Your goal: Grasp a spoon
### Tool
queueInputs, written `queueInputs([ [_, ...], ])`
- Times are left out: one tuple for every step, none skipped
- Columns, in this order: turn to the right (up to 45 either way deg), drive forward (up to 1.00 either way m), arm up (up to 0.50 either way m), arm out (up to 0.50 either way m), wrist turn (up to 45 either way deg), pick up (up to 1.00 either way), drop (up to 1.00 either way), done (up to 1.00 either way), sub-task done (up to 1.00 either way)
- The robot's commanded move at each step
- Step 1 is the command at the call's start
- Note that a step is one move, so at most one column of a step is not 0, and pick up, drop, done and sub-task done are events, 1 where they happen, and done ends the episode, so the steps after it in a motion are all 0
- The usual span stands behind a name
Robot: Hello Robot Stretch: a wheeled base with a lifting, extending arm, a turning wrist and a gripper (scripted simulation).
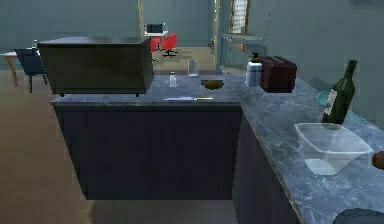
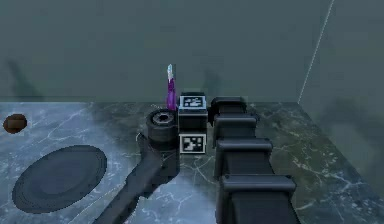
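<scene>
Arm side view, bottom edge just rt of centre: the arm (image 2: 245, 175) is seen as a dark ribbed bar over a marbled grey countertop (image 2: 320, 150). To its left the gripper (image 2: 138, 188) is set, its dark body slanting toward the lower left. How the jaws stand can't be told. Whether anything is held can't be told either, as the far end isn't made out. At lower left a dark round plate (image 2: 60, 178) is laid flat on the top. At the arm's far end, centre frame, two white marker squares (image 2: 192, 102) are stacked. Just behind them a slim purple item w/ a pale tip (image 2: 171, 88) is stood upright; its kind can't be told. At the left edge, mid-height, a small brown lump (image 2: 14, 123) is seen on the top.

Forward view: an L-shaped counter (image 1: 150, 150) w/ dark fronts is shown. At lower rt a clear container (image 1: 330, 148) is set on it. Above that, at the rt edge, a dark green bottle (image 1: 342, 95) is stood upright. Further up, rt of centre, a dark red toaster (image 1: 278, 73) and a white bottle (image 1: 254, 72) are placed side by side. No spoon can be told for sure. A thin pale utensil (image 1: 180, 98) is laid flat at centre frame, a dark bowl (image 1: 210, 85) just beyond it. At upper left a dark boxy microwave (image 1: 95, 65) is stood. Beyond the counter, top centre, a red chair (image 1: 165, 42) is seen.
</scene>
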Motion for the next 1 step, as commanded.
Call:
queueInputs([
  [0.0, 0.00, 0.00, 0.00, 45.0, 0.00, 0.00, 0.00, 0.00],
])
